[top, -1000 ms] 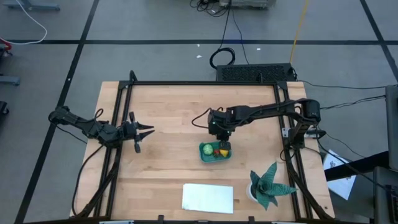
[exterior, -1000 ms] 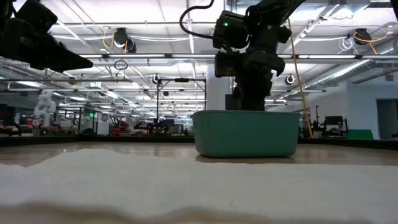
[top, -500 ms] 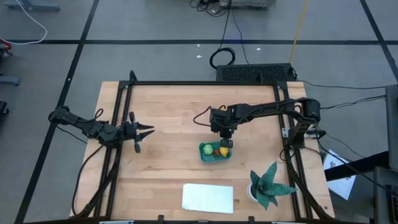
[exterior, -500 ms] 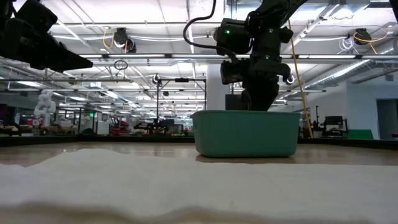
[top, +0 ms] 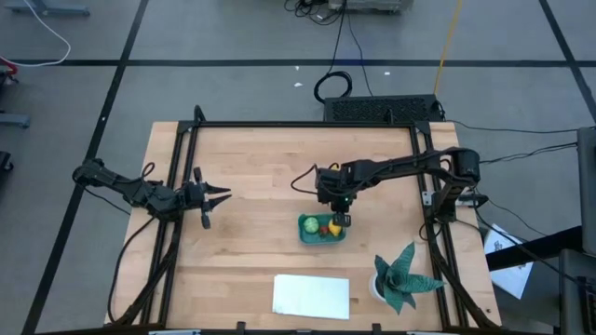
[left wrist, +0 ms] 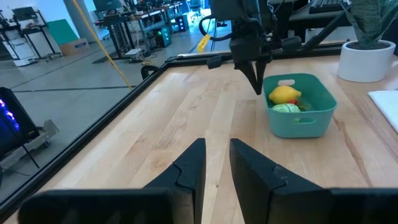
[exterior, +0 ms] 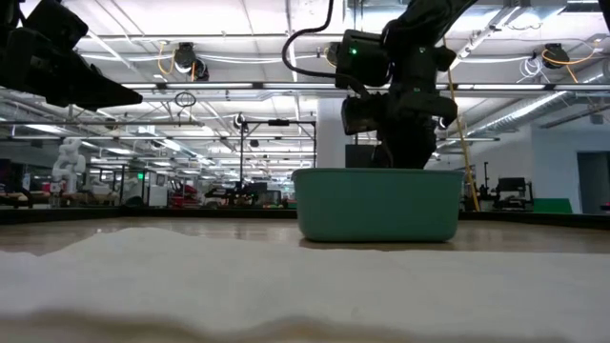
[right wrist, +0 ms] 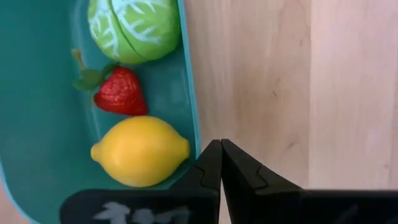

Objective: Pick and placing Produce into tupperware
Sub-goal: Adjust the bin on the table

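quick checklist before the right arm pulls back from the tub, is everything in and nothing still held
1. Lemon inside the teal tub: ok.
2. Strawberry inside the tub: ok.
3. Light-green piece inside the tub: ok.
4. Right gripper empty: ok, jaws shut with nothing between them.
5. Right gripper clear of the tub: no, its tips are down below the tub's rim, outside it on the side toward the bare wood, touching the wall.
6. Left gripper out of the way: ok, it waits over the table's left side, far from the tub, holding nothing.
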